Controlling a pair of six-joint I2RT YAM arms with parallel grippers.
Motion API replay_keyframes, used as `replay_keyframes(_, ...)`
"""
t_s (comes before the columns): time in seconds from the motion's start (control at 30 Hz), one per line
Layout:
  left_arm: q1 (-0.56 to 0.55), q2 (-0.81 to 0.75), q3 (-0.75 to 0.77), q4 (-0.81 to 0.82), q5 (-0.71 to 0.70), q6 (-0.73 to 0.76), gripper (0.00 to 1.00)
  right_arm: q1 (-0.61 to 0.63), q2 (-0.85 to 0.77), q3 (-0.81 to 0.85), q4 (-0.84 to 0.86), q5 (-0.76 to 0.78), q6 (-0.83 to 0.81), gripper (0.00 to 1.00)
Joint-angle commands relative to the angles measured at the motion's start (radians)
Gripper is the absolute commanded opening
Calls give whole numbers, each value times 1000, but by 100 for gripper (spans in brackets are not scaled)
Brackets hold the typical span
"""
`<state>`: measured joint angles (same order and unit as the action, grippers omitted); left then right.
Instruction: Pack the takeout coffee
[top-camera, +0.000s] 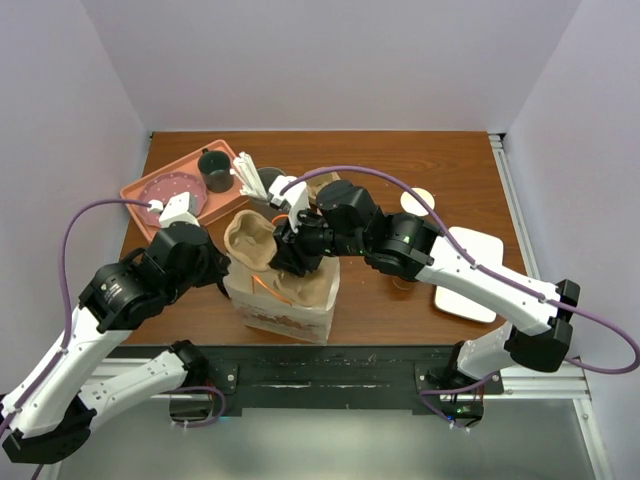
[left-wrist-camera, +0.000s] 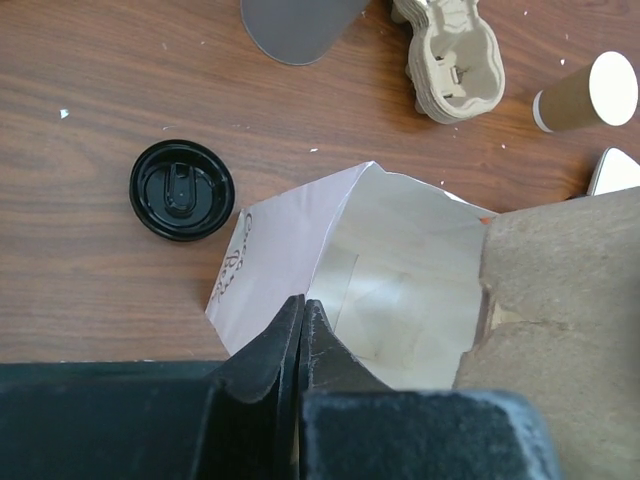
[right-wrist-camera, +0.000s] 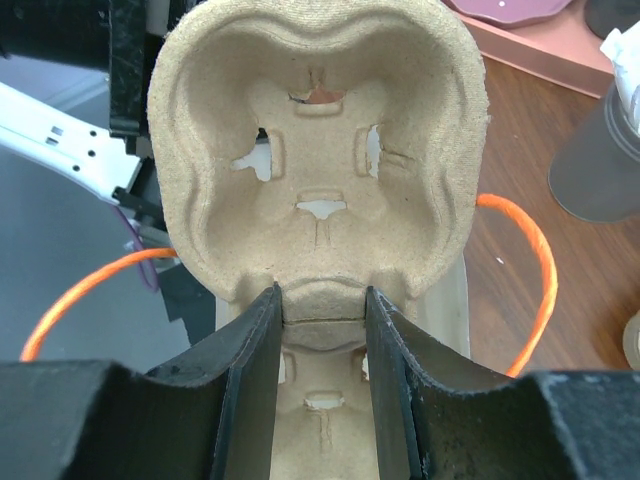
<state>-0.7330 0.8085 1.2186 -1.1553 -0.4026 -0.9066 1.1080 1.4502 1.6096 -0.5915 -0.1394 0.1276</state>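
Over the bag (top-camera: 283, 305), my right gripper (right-wrist-camera: 322, 300) grasps the carrier (right-wrist-camera: 320, 150); my left gripper (left-wrist-camera: 303, 308) pinches the bag's rim.

One paper bag (top-camera: 285, 300), one takeout cup (left-wrist-camera: 580, 95), one black lid (left-wrist-camera: 182, 190), one mug (top-camera: 215, 170), one tray (top-camera: 130, 195), one pink plate (top-camera: 170, 187).

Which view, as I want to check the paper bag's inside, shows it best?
Left wrist: it looks straight into the open paper bag, showing its pale bottom. Top external shows the bag's front, its mouth mostly covered by the cup carrier. Right wrist shows mainly the cup carrier.
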Motion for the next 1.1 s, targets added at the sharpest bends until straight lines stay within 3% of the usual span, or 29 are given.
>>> replay_keyframes(0.0, 6, 11, -5, 49, -2, -11, 0, 4, -24, -1, -79, 21, -66, 25)
replay_keyframes(0.37, 6, 9, 5, 74, 8, -2, 0, 32, 38, 41, -226, 67, -155, 25)
replay_keyframes(0.87, 6, -14, -48, 172, 102, 35, 0, 82, 140, 65, -249, 326, -103, 24)
replay_keyframes(1.07, 6, -3, -48, 170, 107, 51, 0, 82, 130, 64, -269, 340, -100, 23)
